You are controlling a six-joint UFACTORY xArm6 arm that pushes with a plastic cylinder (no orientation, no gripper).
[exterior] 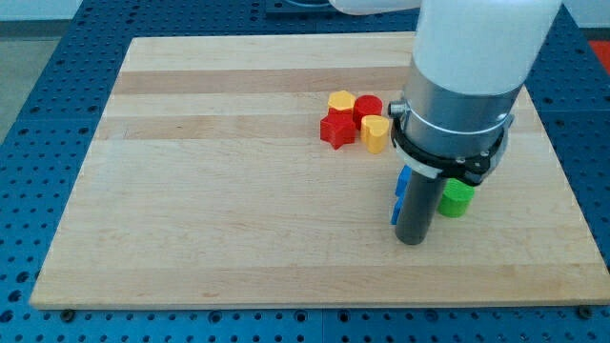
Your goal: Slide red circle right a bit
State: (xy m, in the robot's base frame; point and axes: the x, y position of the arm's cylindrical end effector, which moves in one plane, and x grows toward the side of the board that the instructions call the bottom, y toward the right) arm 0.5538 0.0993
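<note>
Red circle [369,107]: packed among yellow blocks and red star [335,129]. Tip [411,241]: no gripper, well below. Advised: approach from view's left, push gently.

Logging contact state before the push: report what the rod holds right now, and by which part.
Nothing is held: I have no gripper. My tip rests on the board beside the blue blocks, left of the green block, and well below the red circle.

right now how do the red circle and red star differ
The red circle is round; the red star has points. The circle sits nearer the view's top and right, between two yellow blocks; the star sits at the cluster's lower left. Both are red and lie up-left of my tip.
</note>
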